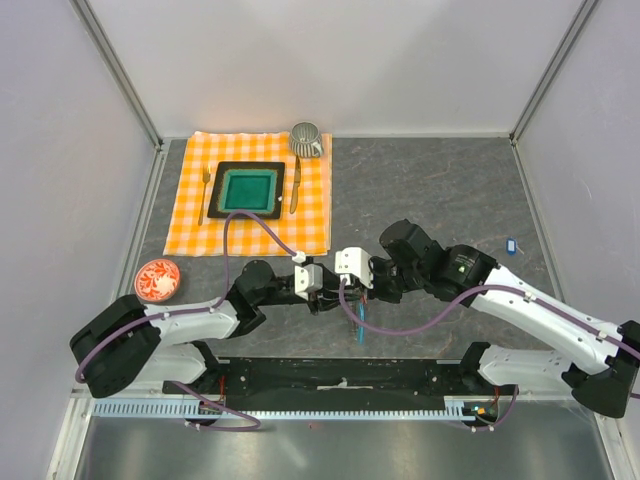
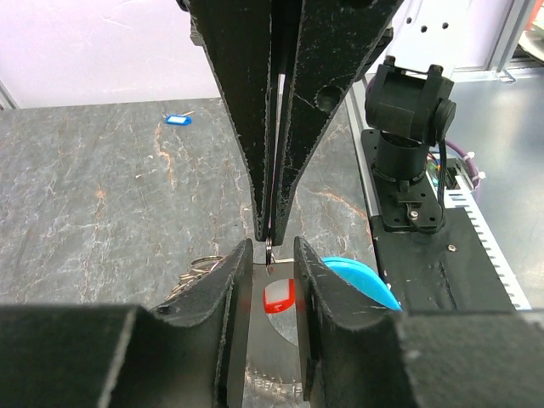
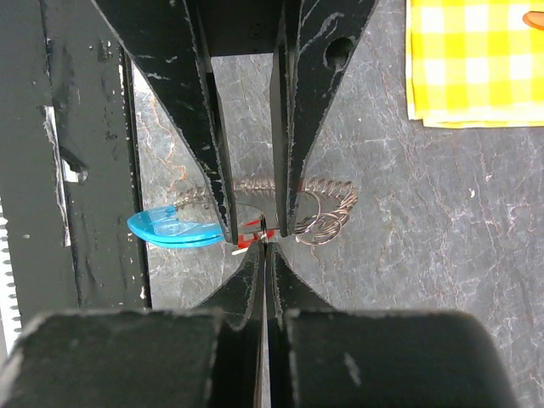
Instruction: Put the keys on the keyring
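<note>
From above, the left claw [image 1: 335, 298] and right claw [image 1: 355, 298] meet tip to tip near the frame's centre, right over the keyring [image 1: 360, 330], whose blue strip shows just below them. That likely keeps the threading move short. The blue key [image 1: 511, 245] lies alone on the table [image 1: 440, 190] at the right, well apart and untouched. In the left wrist view, the left claw's fingers [image 2: 229, 331] stand part open at the bottom, straddling the red key [image 2: 279, 297]. One side looks to touch its tag, but I cannot tell whether they press it yet. The right claw reaches down from the top, fully closed, its tips nipping a thin bit of metal just above the tag. Whether that is the key's or the ring's I cannot tell. It probably steadies the piece while the other claw takes the tag. In the right wrist view, the closed right claw [image 3: 266, 248] rises from the bottom to meet the left one. A red sliver shows between them, with coil to the right and strip to the left.
</note>
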Robot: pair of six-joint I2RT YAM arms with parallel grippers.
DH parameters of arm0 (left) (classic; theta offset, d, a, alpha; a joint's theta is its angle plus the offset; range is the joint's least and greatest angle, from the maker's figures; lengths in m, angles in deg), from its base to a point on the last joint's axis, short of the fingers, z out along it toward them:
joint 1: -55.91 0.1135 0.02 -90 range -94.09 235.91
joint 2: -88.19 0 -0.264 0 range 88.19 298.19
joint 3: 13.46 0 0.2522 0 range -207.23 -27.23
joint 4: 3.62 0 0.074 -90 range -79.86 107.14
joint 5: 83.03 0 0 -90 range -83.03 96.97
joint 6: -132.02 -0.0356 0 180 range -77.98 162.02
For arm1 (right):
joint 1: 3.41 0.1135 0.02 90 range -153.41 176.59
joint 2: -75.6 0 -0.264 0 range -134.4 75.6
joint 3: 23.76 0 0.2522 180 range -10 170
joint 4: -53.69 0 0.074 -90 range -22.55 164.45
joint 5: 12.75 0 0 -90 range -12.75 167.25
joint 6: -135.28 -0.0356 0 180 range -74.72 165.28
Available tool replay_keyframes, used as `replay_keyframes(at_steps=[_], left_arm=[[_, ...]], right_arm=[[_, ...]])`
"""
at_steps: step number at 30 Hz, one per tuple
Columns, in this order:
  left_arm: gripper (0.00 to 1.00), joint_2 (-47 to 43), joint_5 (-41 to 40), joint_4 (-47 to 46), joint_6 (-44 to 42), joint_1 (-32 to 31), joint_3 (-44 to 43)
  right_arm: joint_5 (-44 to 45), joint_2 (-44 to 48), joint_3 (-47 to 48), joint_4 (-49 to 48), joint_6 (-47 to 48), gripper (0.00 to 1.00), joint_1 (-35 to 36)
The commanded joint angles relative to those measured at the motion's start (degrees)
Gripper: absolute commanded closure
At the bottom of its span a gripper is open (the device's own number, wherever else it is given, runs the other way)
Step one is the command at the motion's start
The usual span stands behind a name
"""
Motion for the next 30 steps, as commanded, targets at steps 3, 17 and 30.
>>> replay_keyframes(at_steps=[3,17,30], left_arm=[[0.71,0.6,1.9,-0.2,1.0,0.2,-3.1],[0.89,0.0,2.7,4.7,-0.1,0.2,-4.4],[0.87,-1.5,2.2,9.9,-3.0,0.2,-5.2]], right_arm=[[-0.4,2.2,-0.3,-3.9,0.7,1.00,0.3],[-0.1,4.0,-0.8,-4.4,0.7,1.00,0.3],[-0.4,4.7,-1.1,-4.7,0.6,1.00,0.3]])
